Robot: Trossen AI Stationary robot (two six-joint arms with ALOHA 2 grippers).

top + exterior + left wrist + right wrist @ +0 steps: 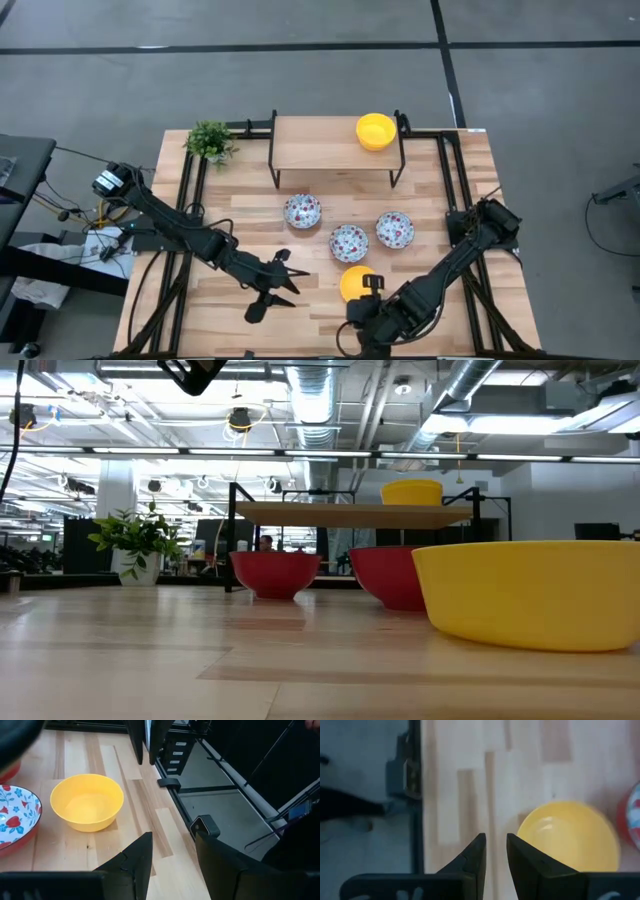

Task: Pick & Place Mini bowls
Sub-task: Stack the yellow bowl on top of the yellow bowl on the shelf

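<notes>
A yellow mini bowl point(354, 283) stands on the table near its near edge, also in the left wrist view point(87, 802) and the right wrist view point(570, 835). Three floral bowls point(302, 210) point(348, 242) point(394, 230) stand in a loose row behind it. Another yellow bowl point(375, 130) sits on the wooden shelf. My right gripper point(495, 850) hovers just off the near yellow bowl's rim, fingers a narrow gap apart and holding nothing. My left gripper point(278, 282), open and empty point(172, 855), is to that bowl's left. A third yellow bowl is not in view.
The raised wooden shelf point(335, 145) on black legs stands at the table's far side, with a small potted plant point(210, 140) at the far left corner. Black frame rails point(455, 170) run along the table's sides. Bare wood point(200, 300) lies left of my left gripper.
</notes>
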